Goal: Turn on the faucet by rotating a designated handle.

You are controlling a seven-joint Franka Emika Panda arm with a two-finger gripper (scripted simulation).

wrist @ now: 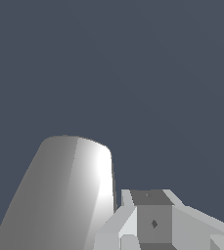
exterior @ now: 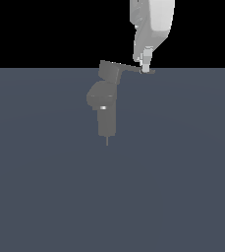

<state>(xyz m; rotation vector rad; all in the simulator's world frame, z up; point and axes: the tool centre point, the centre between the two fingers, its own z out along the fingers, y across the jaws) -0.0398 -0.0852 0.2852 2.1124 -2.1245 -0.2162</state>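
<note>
The desk (exterior: pixel 45 197) is a wide, flat, dark blue-grey surface that fills the lower part of the exterior view, and above it the background is black. The white robot arm (exterior: pixel 153 19) comes down from the top edge, on the exterior view's right of the middle. The faucet (exterior: pixel 104 101) stands near the centre of the desk: a matte grey upright body with a rounded bulge in the middle, a small bright band under this bulge, and a blocky cap on top that leans a little. From this cap the handle (exterior: pixel 128 68), a thin flat grey lever, goes out sideways toward the exterior view's right. The gripper (exterior: pixel 145 69) is at the far end of this lever, and the tips of the fingers (exterior: pixel 146 61) reach down to it, touching it or just beside it. I cannot tell if the fingers are open or closed, because they look like one narrow white shape here. In the wrist view a big pale grey rounded form and some white and grey blocks are close to the camera.
</note>
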